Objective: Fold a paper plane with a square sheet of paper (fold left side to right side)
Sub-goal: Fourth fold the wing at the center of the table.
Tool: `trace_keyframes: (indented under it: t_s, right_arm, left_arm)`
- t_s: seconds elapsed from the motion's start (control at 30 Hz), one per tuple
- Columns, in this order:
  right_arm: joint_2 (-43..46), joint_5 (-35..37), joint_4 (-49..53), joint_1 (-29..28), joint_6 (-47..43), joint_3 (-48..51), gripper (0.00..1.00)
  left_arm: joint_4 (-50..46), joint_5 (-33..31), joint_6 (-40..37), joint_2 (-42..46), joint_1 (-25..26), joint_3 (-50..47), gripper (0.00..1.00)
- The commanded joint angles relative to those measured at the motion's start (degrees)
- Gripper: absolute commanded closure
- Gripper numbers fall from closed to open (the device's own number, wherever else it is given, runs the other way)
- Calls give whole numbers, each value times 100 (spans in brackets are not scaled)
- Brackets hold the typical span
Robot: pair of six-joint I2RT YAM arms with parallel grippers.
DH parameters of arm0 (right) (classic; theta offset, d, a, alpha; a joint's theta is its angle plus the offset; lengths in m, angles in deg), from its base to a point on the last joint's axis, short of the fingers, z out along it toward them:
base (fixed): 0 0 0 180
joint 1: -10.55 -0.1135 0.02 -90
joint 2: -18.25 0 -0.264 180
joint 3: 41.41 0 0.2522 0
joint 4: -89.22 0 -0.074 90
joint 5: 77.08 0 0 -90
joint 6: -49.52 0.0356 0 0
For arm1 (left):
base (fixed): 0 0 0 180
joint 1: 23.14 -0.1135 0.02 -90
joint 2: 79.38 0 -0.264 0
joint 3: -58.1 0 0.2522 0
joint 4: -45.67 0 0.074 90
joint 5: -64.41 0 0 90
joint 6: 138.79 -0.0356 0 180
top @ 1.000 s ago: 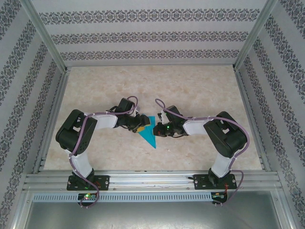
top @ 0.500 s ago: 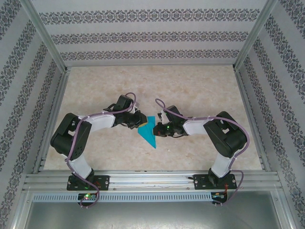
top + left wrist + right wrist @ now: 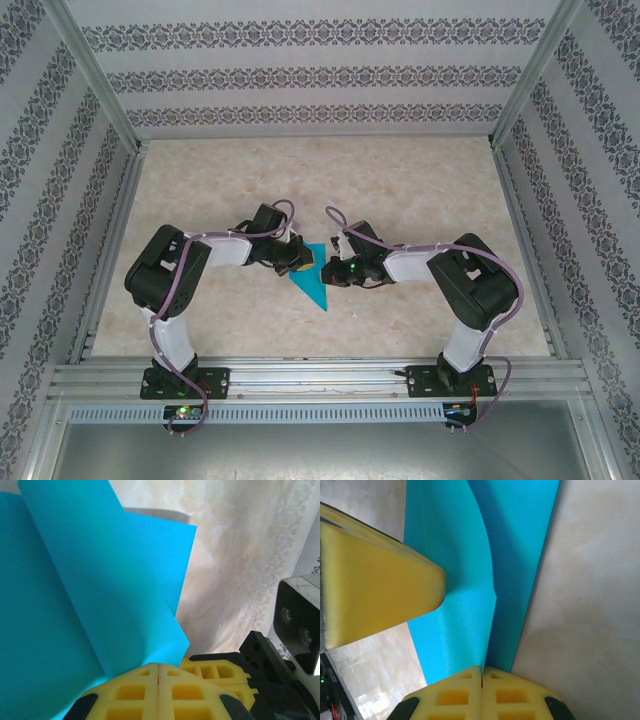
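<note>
The square sheet of paper [image 3: 312,282], partly folded into a wedge, lay on the counter [image 3: 420,200] somewhat nearer its near edge than its middle. Its long axis ran far to near, with the narrow tip toward the near edge. The left end effector [image 3: 158,674] had its pads together on a raised flap, and the right end effector [image 3: 482,674] was likewise pinched on a fold edge. By my assessment the left-to-right fold was in hand, and the next move called for carrying the flap across squarely, then pressing the crease.

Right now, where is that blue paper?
In the top view the blue paper sits mid-table, with the left gripper shut on its left edge and the right gripper shut on its right edge.
</note>
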Motion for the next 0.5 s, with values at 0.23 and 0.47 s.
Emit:
trace_keyframes:
  t_s: [0.23, 0.47]
  right_arm:
    - [-232, 332, 876, 16, -183, 39, 100]
    - [-144, 171, 855, 19, -134, -55, 95]
  left_arm:
    - [-398, -297, -370, -331, 63, 89, 96]
    - [-901, -561, -640, -351, 57, 85, 98]
